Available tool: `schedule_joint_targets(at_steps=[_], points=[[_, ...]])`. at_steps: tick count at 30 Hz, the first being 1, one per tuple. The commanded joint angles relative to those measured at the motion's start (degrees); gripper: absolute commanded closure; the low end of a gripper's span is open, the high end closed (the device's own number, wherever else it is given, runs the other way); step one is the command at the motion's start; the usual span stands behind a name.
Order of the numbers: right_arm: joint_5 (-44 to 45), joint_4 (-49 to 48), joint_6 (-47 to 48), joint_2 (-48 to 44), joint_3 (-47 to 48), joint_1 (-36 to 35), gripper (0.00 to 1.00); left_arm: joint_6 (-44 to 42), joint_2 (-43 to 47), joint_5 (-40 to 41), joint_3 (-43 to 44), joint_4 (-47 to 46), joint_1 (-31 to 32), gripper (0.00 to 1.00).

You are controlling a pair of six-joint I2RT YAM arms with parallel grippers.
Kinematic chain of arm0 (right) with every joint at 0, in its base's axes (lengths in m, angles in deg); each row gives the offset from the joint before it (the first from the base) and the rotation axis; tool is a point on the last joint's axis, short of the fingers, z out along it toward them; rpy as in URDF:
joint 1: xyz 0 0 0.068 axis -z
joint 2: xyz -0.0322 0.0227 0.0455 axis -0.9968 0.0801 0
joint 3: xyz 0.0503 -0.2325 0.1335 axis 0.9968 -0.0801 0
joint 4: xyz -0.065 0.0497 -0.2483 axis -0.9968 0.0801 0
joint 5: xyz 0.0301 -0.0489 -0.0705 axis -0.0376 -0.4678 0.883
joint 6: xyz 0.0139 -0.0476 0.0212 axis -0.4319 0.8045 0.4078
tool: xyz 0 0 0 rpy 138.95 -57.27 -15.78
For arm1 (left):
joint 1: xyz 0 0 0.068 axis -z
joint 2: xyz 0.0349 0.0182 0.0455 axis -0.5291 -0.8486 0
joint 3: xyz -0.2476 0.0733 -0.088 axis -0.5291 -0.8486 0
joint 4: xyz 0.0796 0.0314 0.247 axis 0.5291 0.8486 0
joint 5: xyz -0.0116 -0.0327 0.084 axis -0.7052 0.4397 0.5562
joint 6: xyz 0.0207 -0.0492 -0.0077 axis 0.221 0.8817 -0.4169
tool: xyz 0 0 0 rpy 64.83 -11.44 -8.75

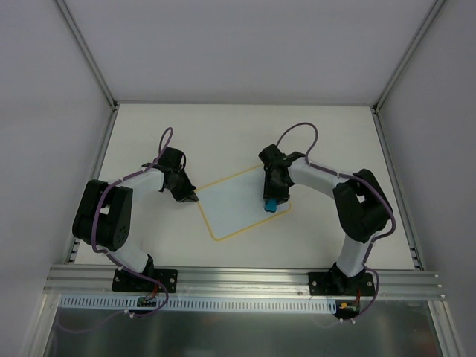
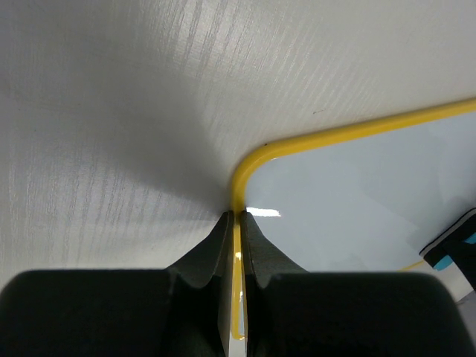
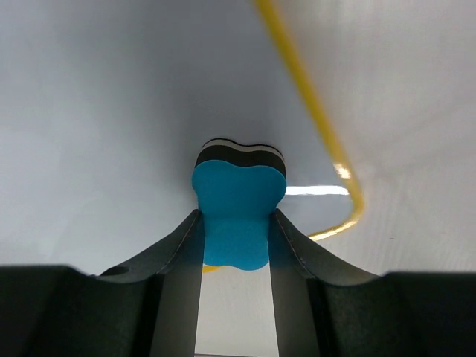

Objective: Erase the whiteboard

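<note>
The whiteboard (image 1: pixel 239 202), white with a thin yellow rim, lies tilted in the middle of the table and shows no marks. My left gripper (image 1: pixel 192 198) is at its left corner, shut on the yellow rim (image 2: pixel 238 245). My right gripper (image 1: pixel 272 201) is over the board's right corner, shut on the blue eraser (image 1: pixel 272 204). In the right wrist view the eraser (image 3: pixel 236 208) sits between my fingers with its black felt edge against the white surface (image 3: pixel 111 111). The board's corner also shows in the left wrist view (image 2: pixel 357 193).
The table (image 1: pixel 149 134) is white, with metal frame posts at its corners and an aluminium rail (image 1: pixel 245 282) along the near edge. White walls close in the back and sides.
</note>
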State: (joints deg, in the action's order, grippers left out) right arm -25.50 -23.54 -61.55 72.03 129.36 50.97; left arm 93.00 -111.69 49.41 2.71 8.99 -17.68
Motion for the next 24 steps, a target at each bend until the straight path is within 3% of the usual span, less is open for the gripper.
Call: schedule_joint_targets(at_steps=[1,5,9,17,24], points=[[-2.23,3.31,-0.07,7.71,1.73,-5.98,1.00,-0.31,-0.59,3.19,-1.87,5.84,0.33,1.00],[-3.02,4.72,0.72,11.40,7.01,-10.56,0.99,-0.14,-0.50,3.19,-2.04,5.75,0.24,1.00],[-2.32,4.81,0.89,11.94,7.11,-9.78,1.00,0.04,-0.15,3.36,-2.22,5.92,0.33,1.00],[2.33,4.81,2.56,3.78,-0.18,1.28,1.00,0.13,-0.41,3.27,-1.69,5.93,0.33,1.00],[6.64,6.04,6.78,-1.68,1.21,10.08,1.00,0.21,-0.76,3.01,-0.73,5.93,0.24,1.00]])
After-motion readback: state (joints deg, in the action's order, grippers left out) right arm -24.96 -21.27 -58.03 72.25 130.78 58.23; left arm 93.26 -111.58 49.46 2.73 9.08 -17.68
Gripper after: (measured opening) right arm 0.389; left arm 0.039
